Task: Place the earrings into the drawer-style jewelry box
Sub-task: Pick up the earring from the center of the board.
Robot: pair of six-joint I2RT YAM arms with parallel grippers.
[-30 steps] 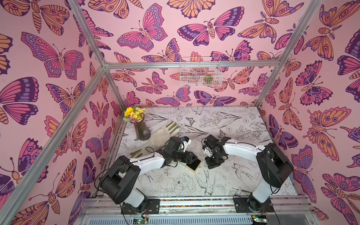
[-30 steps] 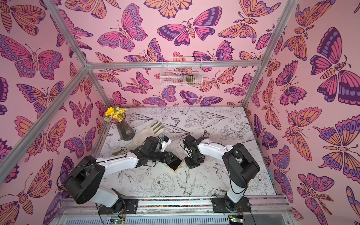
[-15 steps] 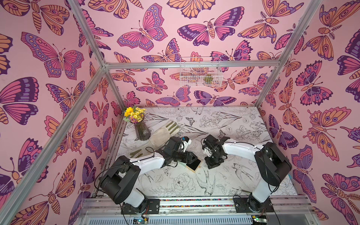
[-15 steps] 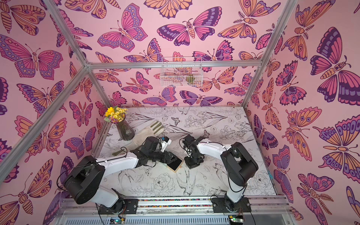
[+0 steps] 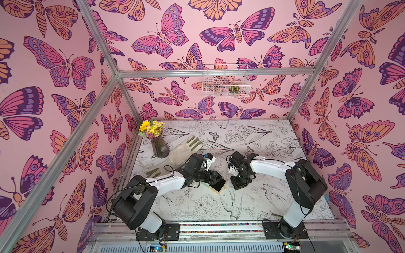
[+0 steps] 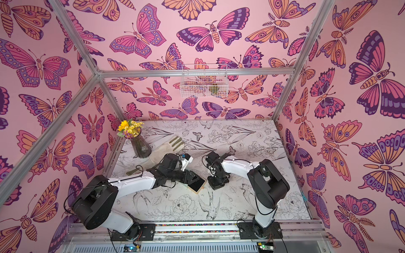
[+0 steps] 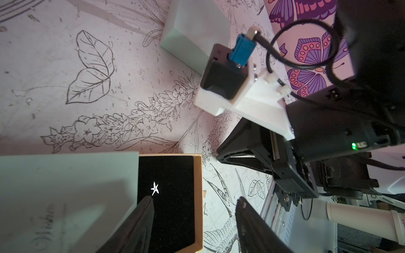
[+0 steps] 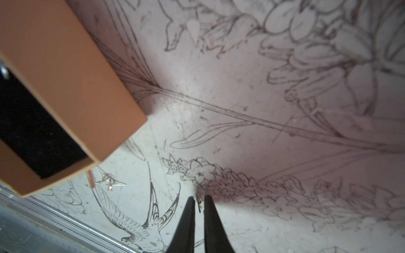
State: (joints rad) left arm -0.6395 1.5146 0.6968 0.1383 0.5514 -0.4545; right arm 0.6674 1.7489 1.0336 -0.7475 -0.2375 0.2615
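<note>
A small jewelry box [image 5: 217,186] lies flat near the middle of the printed tabletop [image 8: 241,131], seen in both top views [image 6: 197,186]. Its pale mint sleeve [image 7: 65,186] has a tan cardboard drawer [image 7: 198,197] standing partly out, lined in black velvet. One silver star-shaped earring [image 7: 155,188] lies on the lining, close to the sleeve's edge. Just beside the drawer's outer corner, loose silver earrings [image 8: 110,183] rest on the tabletop; blur hides their count. A tiny earring [image 8: 198,203] seems pinched between the tips of the right hand [image 8: 199,199], apart from the drawer.
</note>
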